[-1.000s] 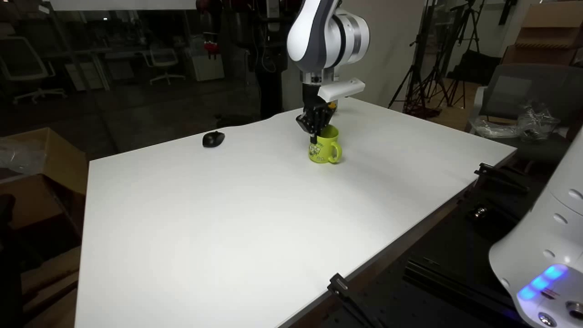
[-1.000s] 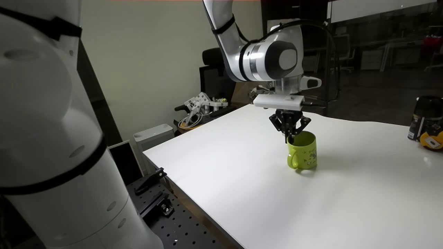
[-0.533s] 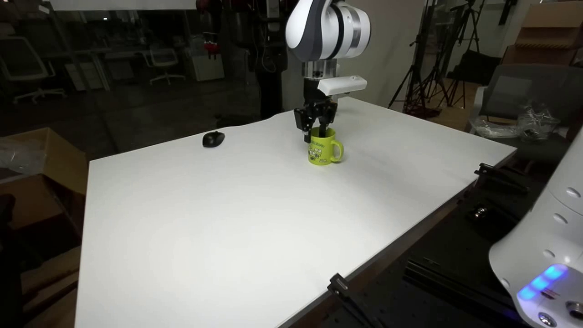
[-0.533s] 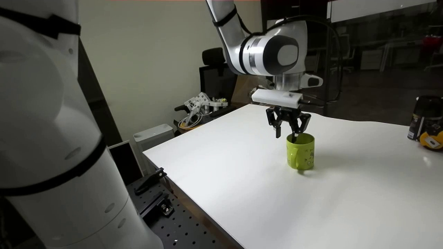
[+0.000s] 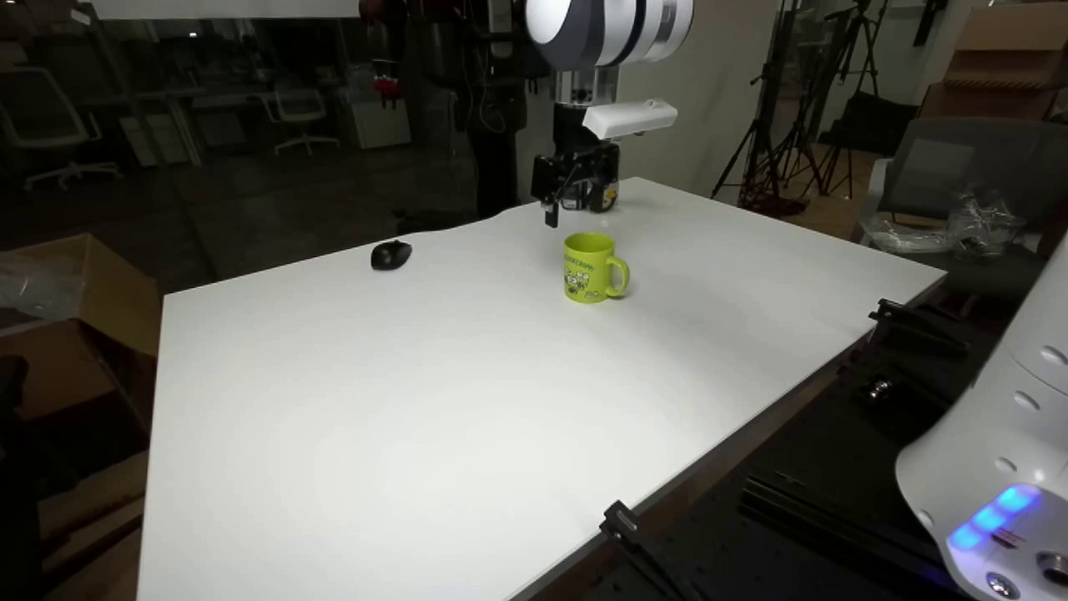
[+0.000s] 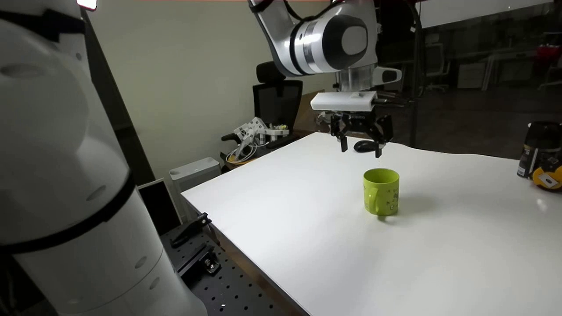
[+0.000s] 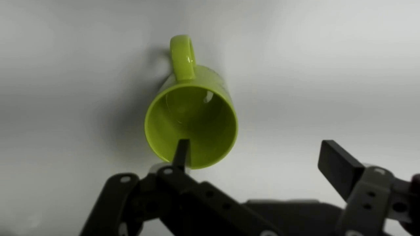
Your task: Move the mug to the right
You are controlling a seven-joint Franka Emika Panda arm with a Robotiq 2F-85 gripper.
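White table [image 5: 359, 417], smooth, soft glare on it; in an exterior view, black clamp [image 5: 619, 522] at its near edge, black mouse [image 5: 390, 255] by the far edge, well left of the mug [image 5: 586, 271]

Room dim beyond: pale desk chair [image 5: 300, 106] at far left, stacked brown boxes [image 5: 1005, 63] at far right, grey chair [image 5: 972, 171] nearer on the right; in an exterior view, pale wall [image 6: 189, 66] and black office chair [image 6: 281, 103] beyond the table

Mug yellow-green, upright on the table, near the centre in an exterior view, handle [image 5: 622, 277] pointing right; wrist view looks down into it: bare green inner wall, white glint

Cardboard box [image 5: 125, 300] at left, flap up, clear plastic [image 5: 37, 284] inside

Dark bottle [image 6: 542, 147] at far right in an exterior view, yellow-and-black item [image 6: 548, 177] in front of it; touching or not, can't say

Gripper [image 6: 361, 149] hangs higher than the mug and apart from it; fingers [image 7: 339, 164] spread wide, bare gap between them; in the wrist view one finger covers a bit of the mug's rim

Hard to make out: print [image 5: 576, 281] on the mug, too small to read; bottle and yellow-and-black item partly behind the gripper in an exterior view; arm [image 5: 617, 29] cut off at the top in both exterior views
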